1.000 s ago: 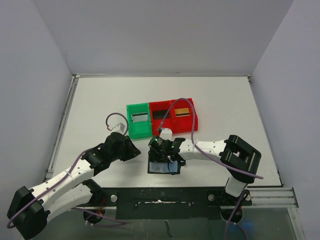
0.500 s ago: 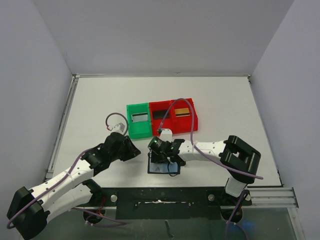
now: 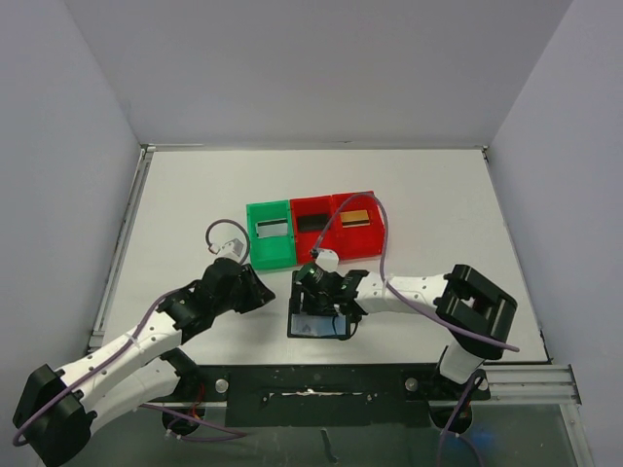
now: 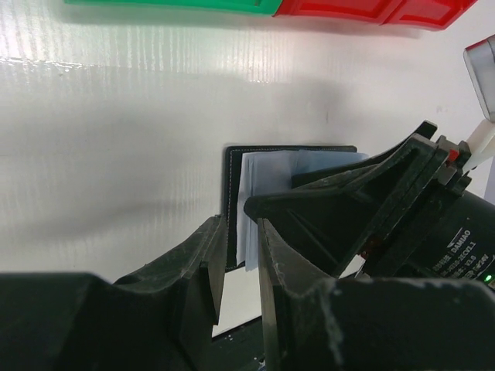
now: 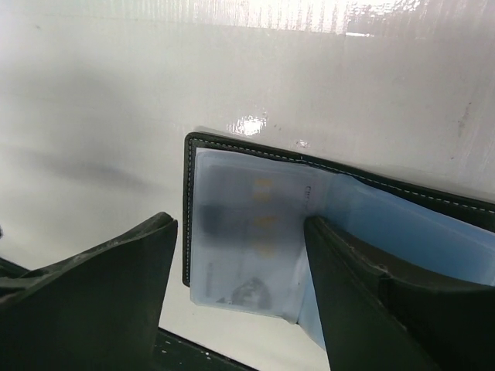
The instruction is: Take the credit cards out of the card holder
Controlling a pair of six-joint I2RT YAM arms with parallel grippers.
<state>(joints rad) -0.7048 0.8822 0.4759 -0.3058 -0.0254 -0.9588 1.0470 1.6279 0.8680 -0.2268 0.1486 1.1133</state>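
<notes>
Card holder (image 3: 318,327): laid open on tabletop (image 3: 438,204), near front edge. Right claw (image 5: 240,224): held spread over clear pocket (image 5: 255,239), nothing gripped. Left claw (image 4: 241,232): narrowly parted, empty, just left of it. Gold card (image 3: 358,218), black card (image 3: 311,223) lodged in red bins (image 3: 362,243); grey card (image 3: 272,230) in green bin (image 3: 273,255).

Right claw (image 3: 326,309) covers card holder (image 3: 310,329); pocketed credit card (image 5: 247,239) blurred
</notes>
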